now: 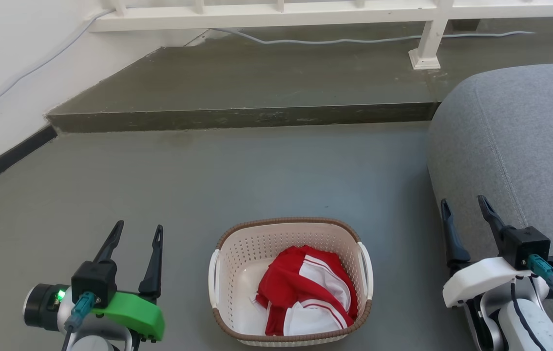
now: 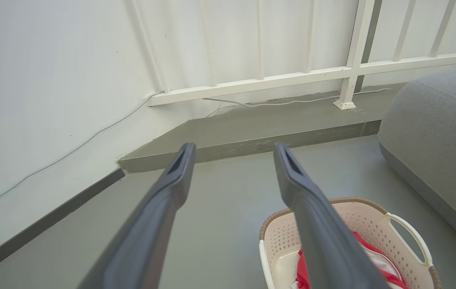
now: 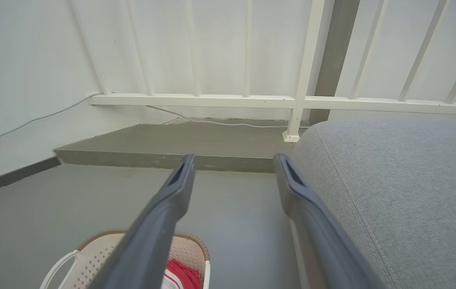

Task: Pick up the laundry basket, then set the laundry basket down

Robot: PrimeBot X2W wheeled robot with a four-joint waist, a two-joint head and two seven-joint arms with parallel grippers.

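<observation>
Pick-up not yet begun: the basket [image 1: 281, 221] sits on the floor [image 1: 257, 165] between my left hand [image 1: 140, 225] and right hand [image 1: 462, 200], both wide and empty. Next I'd bring each down to a side handle [image 1: 214, 278].

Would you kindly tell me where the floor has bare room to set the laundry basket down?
The widest bare floor lies between the laundry basket and the raised step, reaching left to the dark baseboard. A smaller patch separates the basket from the left gripper. The right is tighter: the grey sofa bulges in beside the right gripper.
</observation>
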